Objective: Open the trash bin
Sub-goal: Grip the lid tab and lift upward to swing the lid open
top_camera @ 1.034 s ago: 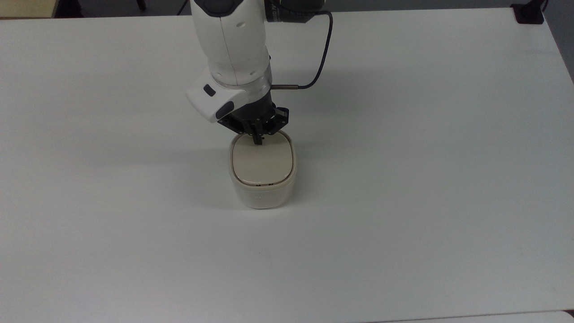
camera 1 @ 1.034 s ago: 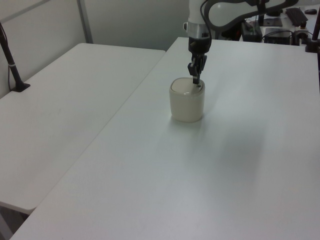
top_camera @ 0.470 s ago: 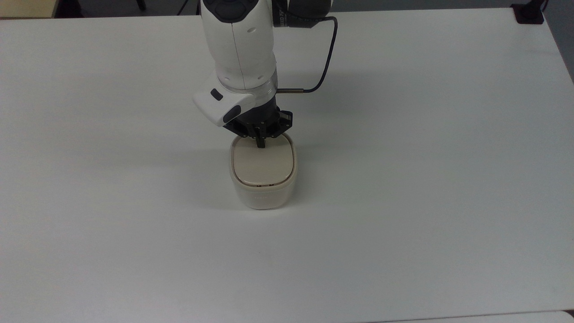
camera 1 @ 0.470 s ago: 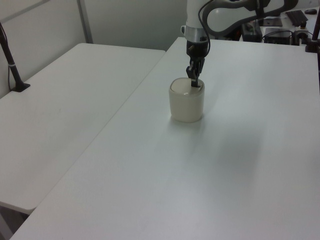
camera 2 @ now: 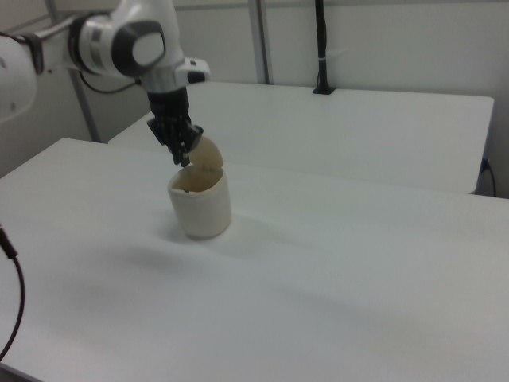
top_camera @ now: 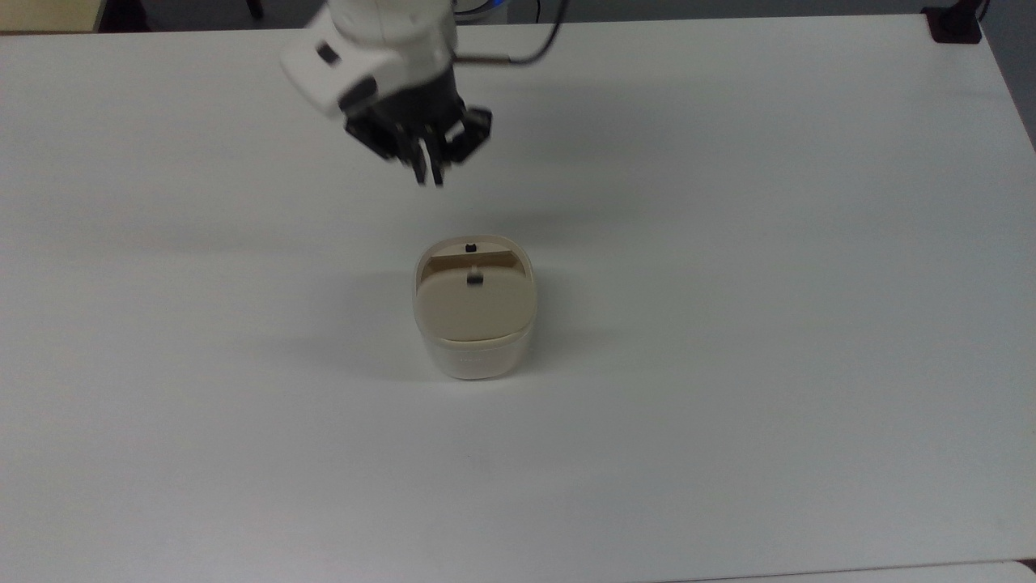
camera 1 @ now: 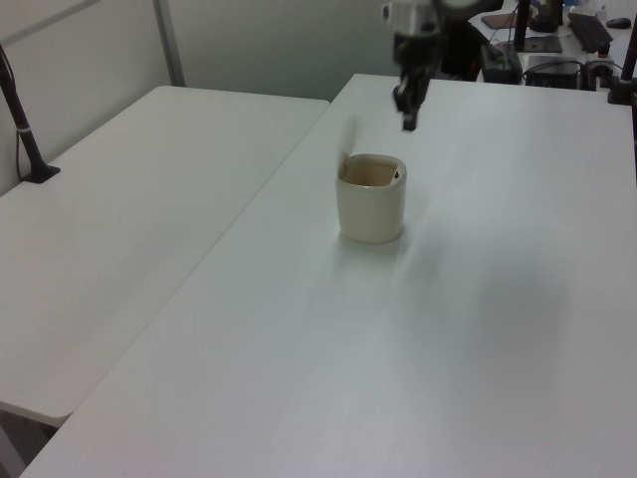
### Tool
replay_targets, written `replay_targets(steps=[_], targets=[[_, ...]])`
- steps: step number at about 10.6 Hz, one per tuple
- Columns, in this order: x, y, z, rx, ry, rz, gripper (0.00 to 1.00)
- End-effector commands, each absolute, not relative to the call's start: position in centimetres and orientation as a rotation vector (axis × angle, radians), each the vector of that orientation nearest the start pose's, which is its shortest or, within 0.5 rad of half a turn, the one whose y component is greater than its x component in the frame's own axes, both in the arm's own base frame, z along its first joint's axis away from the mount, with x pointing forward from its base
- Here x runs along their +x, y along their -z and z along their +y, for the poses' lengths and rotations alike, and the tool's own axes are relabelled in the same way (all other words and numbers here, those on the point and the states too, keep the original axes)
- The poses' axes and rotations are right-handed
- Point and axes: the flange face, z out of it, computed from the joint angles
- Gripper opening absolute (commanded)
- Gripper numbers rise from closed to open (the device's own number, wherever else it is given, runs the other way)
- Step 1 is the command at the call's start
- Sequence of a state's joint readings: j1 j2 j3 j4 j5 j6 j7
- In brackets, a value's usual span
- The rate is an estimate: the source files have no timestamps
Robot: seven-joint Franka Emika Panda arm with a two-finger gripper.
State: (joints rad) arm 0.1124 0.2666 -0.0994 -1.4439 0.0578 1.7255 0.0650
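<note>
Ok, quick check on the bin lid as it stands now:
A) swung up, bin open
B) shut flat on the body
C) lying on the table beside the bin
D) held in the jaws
A: the beige lid stands tilted up from one edge of the trash bin, whose inside shows in the left view, while the gripper hangs above and apart from it.

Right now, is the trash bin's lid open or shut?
Open. The trash bin has its lid swung up at a tilt, exposing the rim, and the pincer hangs above it, clear of it.
</note>
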Motion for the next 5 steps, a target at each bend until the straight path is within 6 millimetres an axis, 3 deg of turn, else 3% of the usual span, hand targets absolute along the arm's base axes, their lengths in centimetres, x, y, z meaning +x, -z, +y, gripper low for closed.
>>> replay_targets(steps=[1, 3, 5], targets=[[59.6, -58.2, 0.0, -3.146, -0.088, 0.089, 1.0], [58.9, -58.7, -0.3, -3.143, -0.093, 0.11, 1.0], [58.2, -59.7, -2.2, -3.132, -0.083, 0.146, 1.0]])
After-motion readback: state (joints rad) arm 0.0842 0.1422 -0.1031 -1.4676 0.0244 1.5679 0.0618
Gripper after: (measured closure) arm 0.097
